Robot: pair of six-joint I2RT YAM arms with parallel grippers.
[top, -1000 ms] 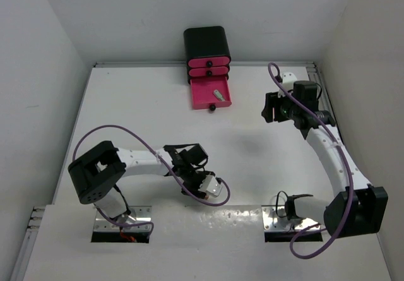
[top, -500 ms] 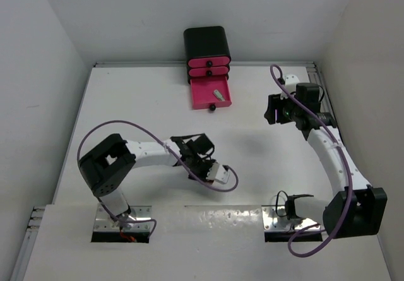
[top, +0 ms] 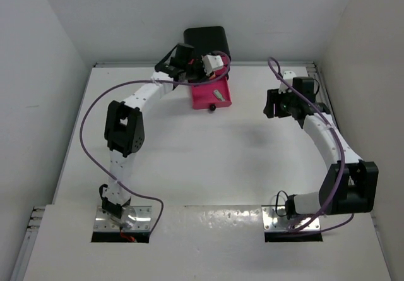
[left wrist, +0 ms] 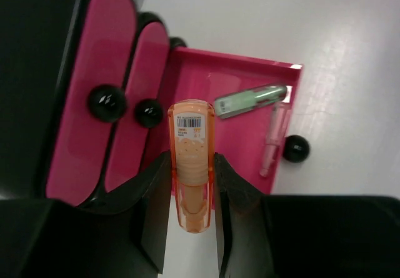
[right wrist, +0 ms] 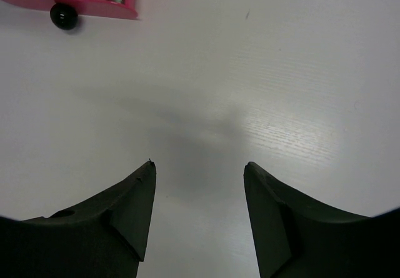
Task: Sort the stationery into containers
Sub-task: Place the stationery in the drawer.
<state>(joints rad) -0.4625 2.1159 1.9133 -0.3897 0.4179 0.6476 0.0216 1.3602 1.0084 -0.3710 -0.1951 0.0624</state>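
Note:
In the left wrist view my left gripper (left wrist: 191, 159) is shut on an orange stationery stick (left wrist: 191, 142) with a barcode label, held over the left edge of the open bottom drawer (left wrist: 206, 87). A green stick (left wrist: 250, 101) and a pink stick (left wrist: 273, 140) lie inside that drawer. Two closed pink drawers (left wrist: 94, 90) with dark knobs (left wrist: 106, 102) sit above it in the black box (top: 205, 41). In the top view the left gripper (top: 189, 67) hovers at the box's front left. My right gripper (right wrist: 199, 164) stands open and empty over bare table, right of the drawer (top: 211, 95).
White walls close in the table (top: 189, 161) at the back and on both sides. The open drawer's knob (right wrist: 64, 15) shows at the top left of the right wrist view. Purple cables (top: 95, 123) loop off both arms.
My left arm has swung from the near middle of the table up to the drawer box at the back. The right gripper has shifted only slightly.

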